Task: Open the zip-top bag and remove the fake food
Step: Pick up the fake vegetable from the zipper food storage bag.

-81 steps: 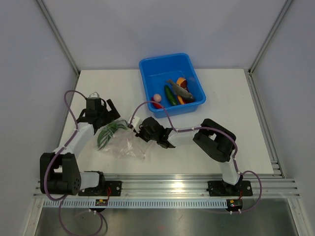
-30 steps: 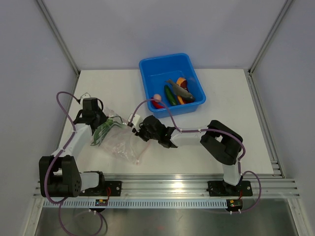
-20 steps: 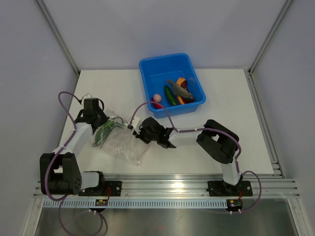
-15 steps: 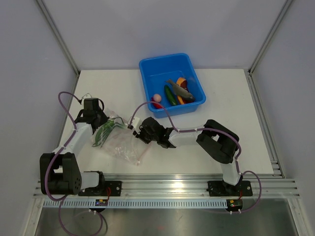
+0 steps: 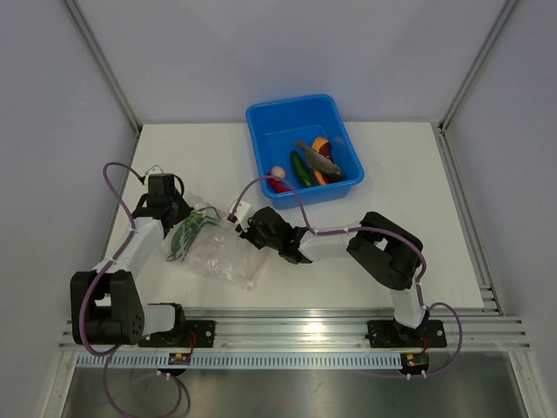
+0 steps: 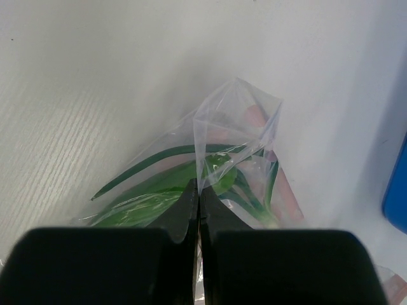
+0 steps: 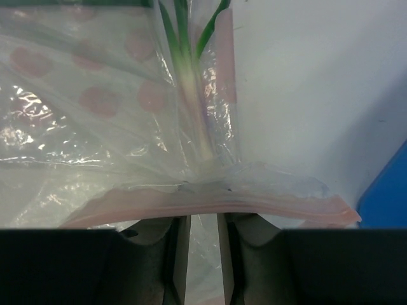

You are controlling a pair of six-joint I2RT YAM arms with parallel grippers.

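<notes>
The clear zip-top bag (image 5: 222,254) lies crumpled on the white table between both arms. Two pieces of fake food are still inside it, a green onion (image 5: 187,233) (image 7: 191,95) and a thick green vegetable. My left gripper (image 5: 180,215) (image 6: 200,190) is shut on a fold of the bag (image 6: 235,121) above the onion's leaves (image 6: 159,184). My right gripper (image 5: 239,225) (image 7: 203,219) sits at the bag's mouth under the pink zip strip (image 7: 254,204). Its jaws are closed to a narrow gap in line with the onion's pale end, with film over it.
The blue tub (image 5: 261,117) stands behind the bag, its edge showing as a blue tub corner (image 7: 388,190) in the right wrist view. It holds a grey fish (image 5: 318,157), a green chilli (image 5: 300,167), an orange slice (image 5: 322,144) and a pink egg (image 5: 278,172).
The right gripper has stayed at the bag's mouth. The left gripper drew in over the bag's left end, and the bag shifted slightly.
</notes>
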